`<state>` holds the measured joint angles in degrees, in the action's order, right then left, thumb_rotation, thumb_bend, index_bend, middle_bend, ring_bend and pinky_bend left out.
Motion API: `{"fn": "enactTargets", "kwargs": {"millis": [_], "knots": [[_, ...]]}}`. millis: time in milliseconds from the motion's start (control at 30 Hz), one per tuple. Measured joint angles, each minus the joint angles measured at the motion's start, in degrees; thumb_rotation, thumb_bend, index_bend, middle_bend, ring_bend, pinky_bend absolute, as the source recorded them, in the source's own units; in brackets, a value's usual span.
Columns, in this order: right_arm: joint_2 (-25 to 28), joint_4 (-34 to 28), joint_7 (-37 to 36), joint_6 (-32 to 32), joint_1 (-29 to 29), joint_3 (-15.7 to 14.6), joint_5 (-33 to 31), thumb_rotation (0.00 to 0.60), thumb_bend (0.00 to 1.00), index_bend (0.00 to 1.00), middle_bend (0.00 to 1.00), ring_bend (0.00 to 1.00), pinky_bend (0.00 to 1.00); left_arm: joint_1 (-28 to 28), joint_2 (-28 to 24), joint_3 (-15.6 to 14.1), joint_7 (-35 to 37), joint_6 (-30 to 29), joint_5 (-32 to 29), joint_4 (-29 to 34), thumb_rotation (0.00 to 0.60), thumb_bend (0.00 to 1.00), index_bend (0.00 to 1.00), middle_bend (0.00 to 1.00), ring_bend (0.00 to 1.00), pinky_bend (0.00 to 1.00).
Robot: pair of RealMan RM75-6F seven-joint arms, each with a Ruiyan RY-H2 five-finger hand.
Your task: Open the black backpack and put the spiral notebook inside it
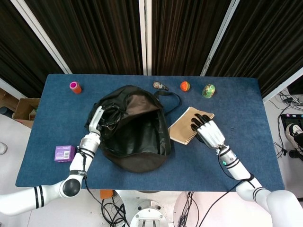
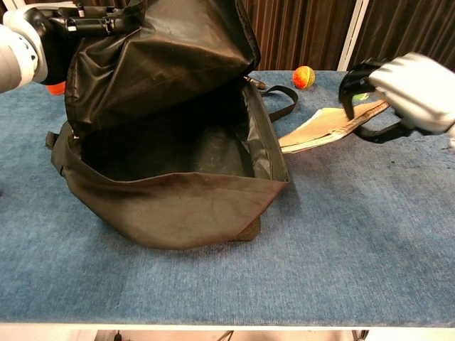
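Backpack agape, notebook lifted at its three o'clock.
My left hand (image 1: 97,118) grips the black fabric backpack (image 1: 135,137) flap; my right hand (image 2: 405,89) clamps the tan spiral notebook (image 2: 323,128).

Black backpack (image 1: 135,132) mouth gapes wide, its upper flap (image 2: 160,57) held up by the left hand (image 1: 97,120). Opening faces 6 o'clock in the head view; interior bare. Spiral notebook (image 1: 188,125) is held at the bag's 3 o'clock, its near corner just beside the rim. Shoulder strap (image 2: 283,96) loops between bag and notebook. Bare table cloth (image 1: 189,165) at 5 o'clock.
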<state>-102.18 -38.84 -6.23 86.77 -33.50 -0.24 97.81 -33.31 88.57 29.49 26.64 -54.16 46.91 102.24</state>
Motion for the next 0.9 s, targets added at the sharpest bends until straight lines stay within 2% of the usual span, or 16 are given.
{"fn": "enactTargets", "kwargs": {"millis": [200,400,533,667,900], "knots": [[3.8,-3.0,3.1,14.1,1.5,-1.2,6.2,0.600,0.63,0.70,0.44,0.26,0.46,-0.5,-0.9,0.3,0.0,1.1,-1.6,1.7,0.600,0.53,0.61,0.68,0.59,0.46],[7.8,-10.4,7.2,22.0,0.8,-1.1,12.1,0.600,0.63,0.73,0.47,0.29,0.48,-0.5,-3.2,1.4,1.9,3.6,-4.4,4.0,0.600,0.53,0.61,0.68,0.59,0.47],[8.4,-13.7,8.4,22.5,-1.4,-0.4,14.8,0.600,0.63,0.73,0.47,0.29,0.49,-0.5,-4.6,2.3,3.5,5.4,-6.3,5.0,0.600,0.53,0.61,0.68,0.59,0.47],[6.9,-14.3,8.1,21.1,-4.0,0.3,16.2,0.600,0.63,0.74,0.48,0.30,0.50,-0.4,-6.0,3.0,5.1,7.1,-7.6,5.7,0.600,0.53,0.61,0.68,0.59,0.47],[1.8,-9.5,5.3,16.2,-9.2,1.7,16.9,0.600,0.63,0.75,0.49,0.31,0.50,0.1,-8.3,3.9,7.4,9.1,-7.9,7.0,0.600,0.53,0.61,0.68,0.59,0.48]]}}
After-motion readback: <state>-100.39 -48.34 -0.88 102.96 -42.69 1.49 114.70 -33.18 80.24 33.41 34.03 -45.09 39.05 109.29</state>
